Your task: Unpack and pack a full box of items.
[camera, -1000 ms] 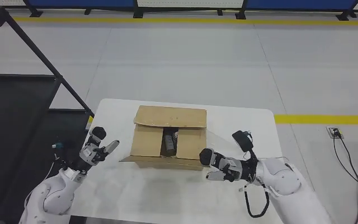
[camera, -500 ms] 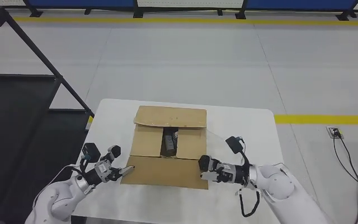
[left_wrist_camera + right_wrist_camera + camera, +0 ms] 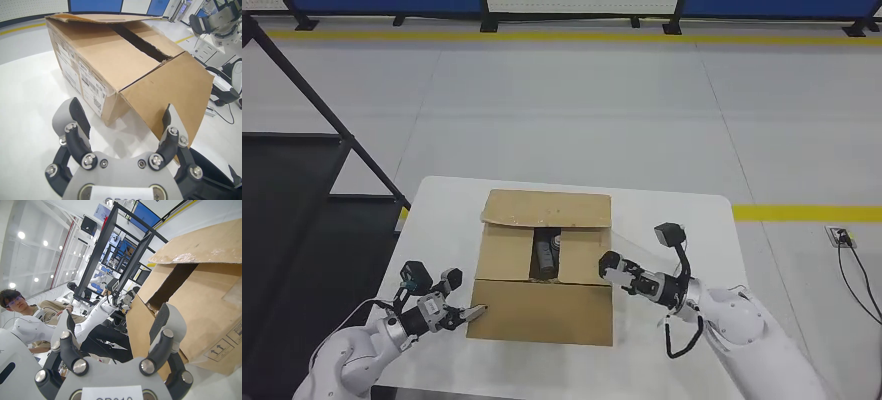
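Now, your box (image 3: 545,240) sits mid-table (image 3: 682,230), its near flap (image 3: 540,312) folded outward. The left gripper (image 3: 122,106) is spread wide at that flap's corner, and the right gripper (image 3: 115,311) is spread at the other end. The cardboard looks light and bendy, so pinch the flap's free edge near the corners.

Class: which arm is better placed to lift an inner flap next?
Right, probably: the open right claw sits beside an inner flap; the left claw is lower, at the outer flap.
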